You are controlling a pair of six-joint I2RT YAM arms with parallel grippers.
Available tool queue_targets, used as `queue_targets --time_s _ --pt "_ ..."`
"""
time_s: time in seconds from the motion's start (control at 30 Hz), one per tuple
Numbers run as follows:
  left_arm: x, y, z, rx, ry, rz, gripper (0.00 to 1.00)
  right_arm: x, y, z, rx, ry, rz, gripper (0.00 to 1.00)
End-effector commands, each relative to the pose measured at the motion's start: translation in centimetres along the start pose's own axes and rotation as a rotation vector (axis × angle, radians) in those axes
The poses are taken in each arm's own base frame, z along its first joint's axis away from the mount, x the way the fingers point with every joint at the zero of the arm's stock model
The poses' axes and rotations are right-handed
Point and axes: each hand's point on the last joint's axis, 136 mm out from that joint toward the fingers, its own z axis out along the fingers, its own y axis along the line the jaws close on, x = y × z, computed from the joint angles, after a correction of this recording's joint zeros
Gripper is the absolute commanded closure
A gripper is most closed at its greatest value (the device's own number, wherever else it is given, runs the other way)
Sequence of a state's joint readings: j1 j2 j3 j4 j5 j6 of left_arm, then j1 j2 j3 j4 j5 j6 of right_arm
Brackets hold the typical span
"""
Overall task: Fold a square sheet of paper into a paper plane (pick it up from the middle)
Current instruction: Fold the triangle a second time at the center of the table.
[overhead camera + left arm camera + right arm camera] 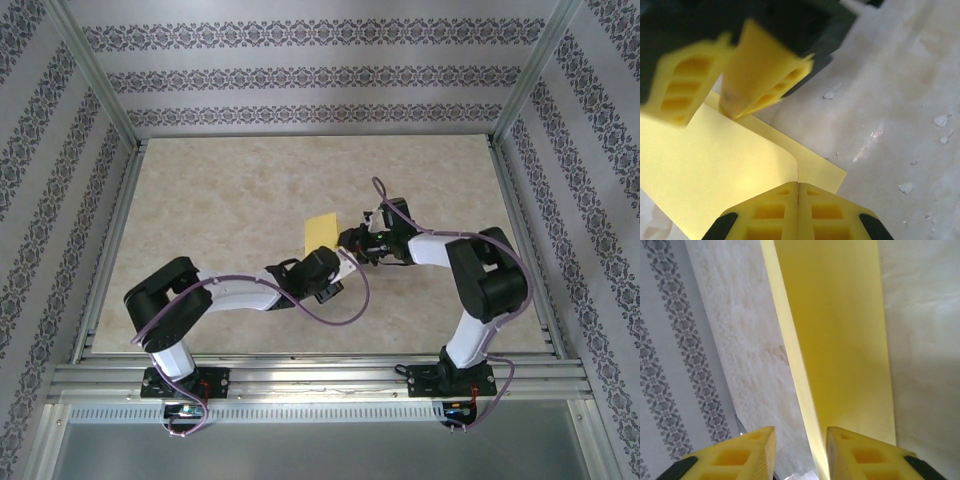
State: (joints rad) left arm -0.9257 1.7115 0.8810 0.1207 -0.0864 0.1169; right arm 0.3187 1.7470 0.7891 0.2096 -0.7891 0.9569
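- Patterned walls [320, 75] are seen enclosing a pale marbled desk [220, 200], framed by metal rails.
- The left arm [235, 293] is stretched from its base at the near edge towards the middle of the desk. The right arm [480, 280] is bent inward to meet it there.
- The yellow sheet of paper [320, 230] is found near the middle of the desk, just beyond the point where the two arms meet. It is seen folded over on itself, with one layer lying on another and a lower strip left showing along one side.
- The left fingers [770, 215] are pressed together with no gap, and the curled edge of the sheet's upper layer is pinched in the seam between them.
- The right fingers [740, 455] are held narrowly apart. The sheet's folded edge is seen running between them, close against one finger, with bare desk showing beside the other, so nothing is gripped.
- Small white flecks [830, 93] are scattered on the desk beside the sheet.
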Motion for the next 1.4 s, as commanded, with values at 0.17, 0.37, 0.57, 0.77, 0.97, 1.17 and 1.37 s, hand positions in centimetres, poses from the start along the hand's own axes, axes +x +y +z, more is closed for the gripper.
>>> queue_targets --time_s 0.17,0.37,0.57,0.77,0.97,1.17,1.37 --pt "-2.1 0.5 -1.6 0.334 -0.057 -0.463 1.0 0.5 -2.5 -4.2 0.142 -0.123 -0.024 0.62" --pt "-2.6 1.0 -1.3 0.45 -0.051 -0.609 1.0 2.5 -2.1 -4.1 0.159 -0.088 -0.072 0.7" --pt "-2.7 1.7 -1.3 0.46 -0.063 -0.661 1.0 4.1 -1.8 -2.0 0.17 -0.011 -0.107 0.87" --pt "-2.0 2.3 -1.3 0.42 -0.06 -0.674 1.0 4.6 -2.1 -0.1 0.194 0.013 -0.093 0.93" --pt "-1.6 2.5 -0.9 0.407 -0.044 -0.687 1.0 4.8 -1.6 1.0 0.173 0.028 -0.103 0.93" --pt "-0.8 2.6 -0.7 0.387 -0.01 -0.675 0.93 4.5 -1.0 1.4 0.133 0.023 -0.092 0.93" --pt "0.4 2.9 -0.2 0.375 0.027 -0.683 0.89 4.5 -0.9 1.6 0.115 0.034 -0.081 0.93"
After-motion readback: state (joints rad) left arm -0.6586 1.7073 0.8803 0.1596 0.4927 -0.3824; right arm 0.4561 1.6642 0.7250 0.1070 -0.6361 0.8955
